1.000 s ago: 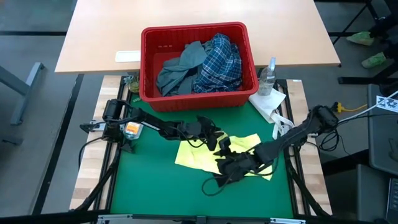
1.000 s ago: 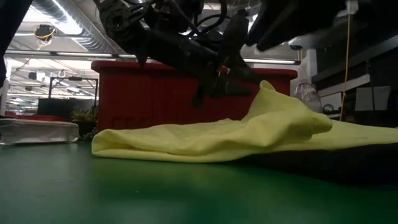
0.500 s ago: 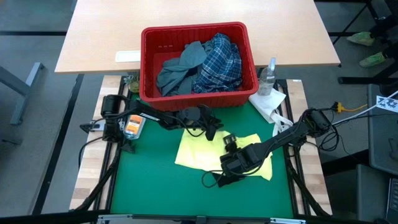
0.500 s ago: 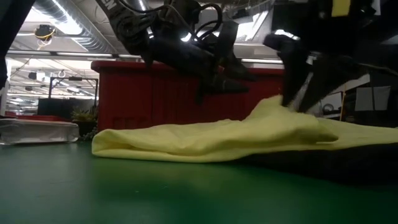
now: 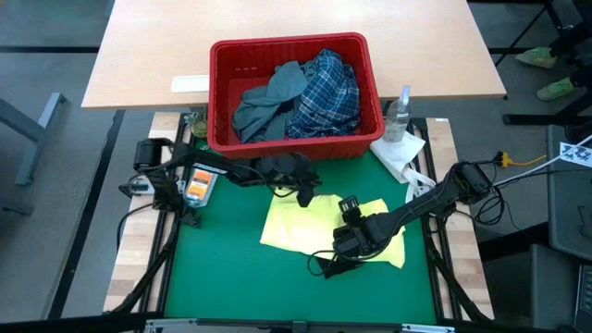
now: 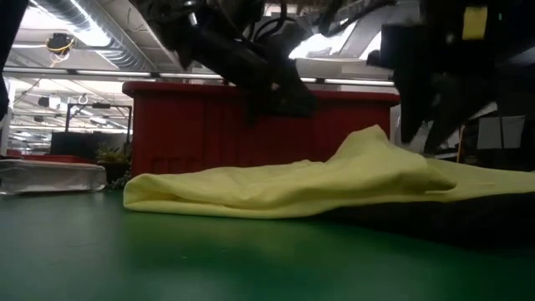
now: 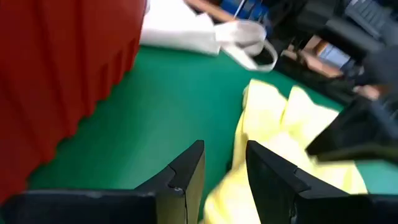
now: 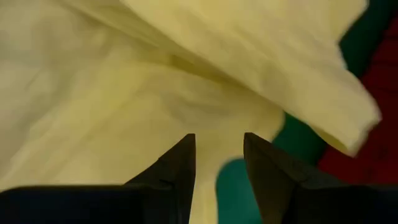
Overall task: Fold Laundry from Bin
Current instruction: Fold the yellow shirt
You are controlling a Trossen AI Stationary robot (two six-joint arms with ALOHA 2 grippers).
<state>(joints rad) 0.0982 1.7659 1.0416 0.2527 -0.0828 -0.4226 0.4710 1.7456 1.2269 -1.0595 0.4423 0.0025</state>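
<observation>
Crumpled on the green table mat (image 5: 222,277), near the middle and a little right: a small yellow soft garment (image 5: 287,227), one ridge bunched up, not yet flat enough to fold. Behind it, at the far edge of the mat, the rectangular red slotted plastic bin (image 5: 287,43), holding a blue-white plaid shirt (image 5: 328,88) and a grey-blue garment (image 5: 268,102) awaiting their turn.

Left gripper (image 7: 225,149) just above the garment's far edge, near the bin, jaws parted a little and grasping nothing; probably placed there to catch that edge.

Right gripper (image 8: 217,138) low over the garment's right half, jaws likewise released and empty, cloth showing beyond the gap; likely poised to pinch the raised fold and pull it smooth.
</observation>
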